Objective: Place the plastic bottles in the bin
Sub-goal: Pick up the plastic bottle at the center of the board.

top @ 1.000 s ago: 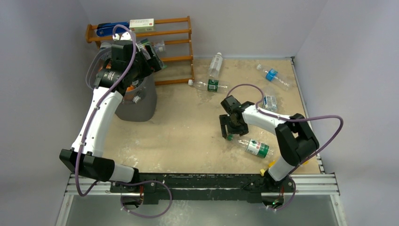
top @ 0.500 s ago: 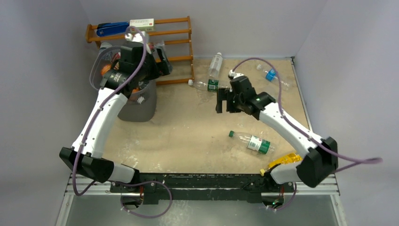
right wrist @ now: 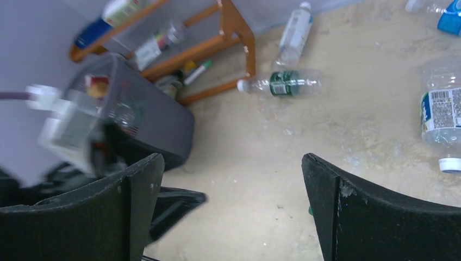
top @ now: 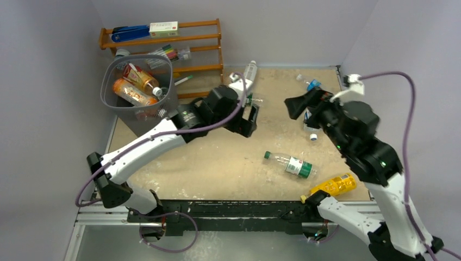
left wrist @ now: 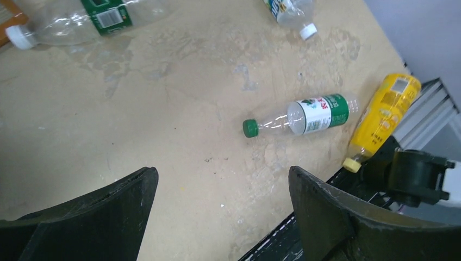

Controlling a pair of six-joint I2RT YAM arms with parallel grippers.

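Both shifted | left claw (left wrist: 223,211) apart, now off the bin (top: 138,56) | right claw (right wrist: 234,209) apart, apparently raised

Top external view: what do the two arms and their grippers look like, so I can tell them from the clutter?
Both the left arm and right arm have white links joined by black housings, and each trails a loose purple cable. The left gripper and right gripper each have two broad, matte black fingers.
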